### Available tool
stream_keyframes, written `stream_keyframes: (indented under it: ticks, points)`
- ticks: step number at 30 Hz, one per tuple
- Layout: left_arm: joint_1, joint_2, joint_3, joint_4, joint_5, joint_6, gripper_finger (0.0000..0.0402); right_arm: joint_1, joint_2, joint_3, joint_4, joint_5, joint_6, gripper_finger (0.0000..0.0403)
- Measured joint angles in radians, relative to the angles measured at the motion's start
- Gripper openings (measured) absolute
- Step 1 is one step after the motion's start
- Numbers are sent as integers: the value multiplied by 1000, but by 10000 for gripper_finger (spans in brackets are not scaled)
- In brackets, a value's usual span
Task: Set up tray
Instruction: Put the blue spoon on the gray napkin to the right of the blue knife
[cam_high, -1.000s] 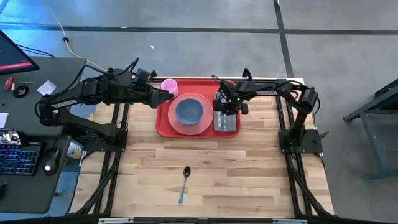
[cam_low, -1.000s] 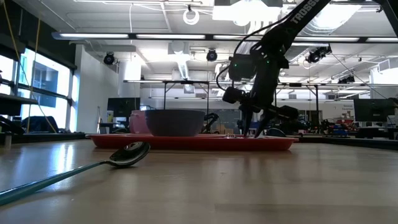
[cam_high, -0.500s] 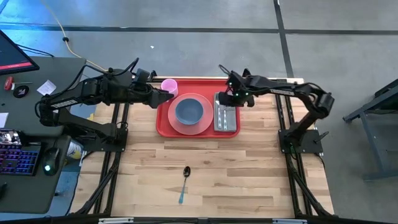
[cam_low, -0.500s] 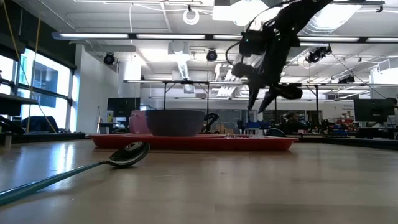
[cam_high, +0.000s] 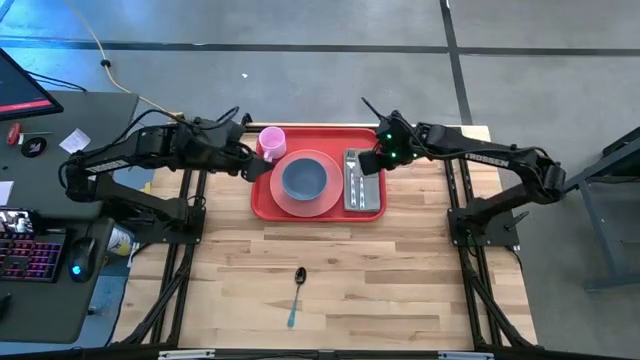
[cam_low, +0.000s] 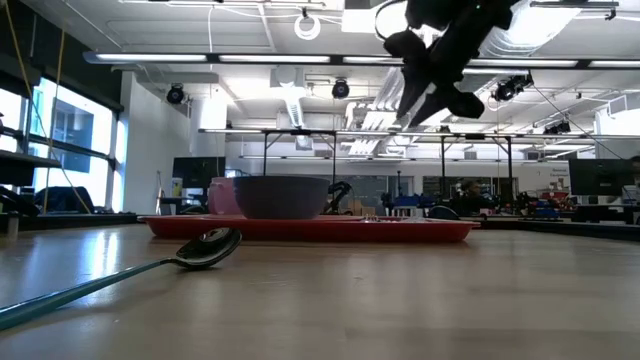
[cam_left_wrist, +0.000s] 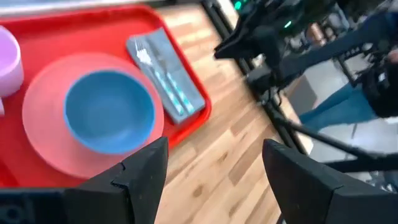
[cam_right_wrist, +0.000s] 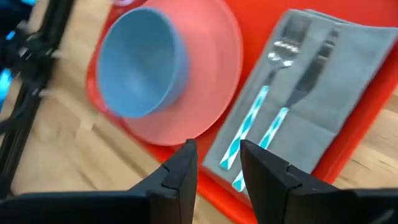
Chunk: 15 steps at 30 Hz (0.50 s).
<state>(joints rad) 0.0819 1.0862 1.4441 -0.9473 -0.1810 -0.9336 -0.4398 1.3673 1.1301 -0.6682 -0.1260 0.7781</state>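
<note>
Looking across the desk (cam_high: 350, 280), I see the red tray (cam_high: 320, 138) at the far middle, and it is the biggest thing I could upset: it is light plastic on smooth wood, so a low pass by either arm could, I think, shove it askew. On it sits the pink plate (cam_high: 330, 200) with the blue bowl (cam_high: 303, 180) inside; a knock to the bowl's tall wall might slide it off centre or tip it. The grey napkin (cam_high: 372, 195) lies along the tray's right side, and my right tool (cam_right_wrist: 216, 144) hangs high over the tray's far right corner, fingers a little parted with nothing between them; coming down carelessly, it could drag the cloth into a crease. My left tool (cam_left_wrist: 214, 146) is spread wide and empty at the tray's left edge, just beside the pink cup (cam_high: 272, 139) in the far left corner, and a swing of that wrist could topple the cup. The fork and knife (cam_high: 357, 180) rest loose on the napkin and would scatter with it. Smallest is the spoon (cam_high: 296, 295), alone on the near desk, well apart from the tray: it lies flat and thin, so I judge a pinch could slip or flick it away.
</note>
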Motion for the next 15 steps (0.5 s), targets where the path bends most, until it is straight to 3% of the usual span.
stream_keyframes:
  ticks: [15]
  points:
    - [-237,152,-1,-117,-59,-286,291,56,-84,0,7,-15,-114,113]
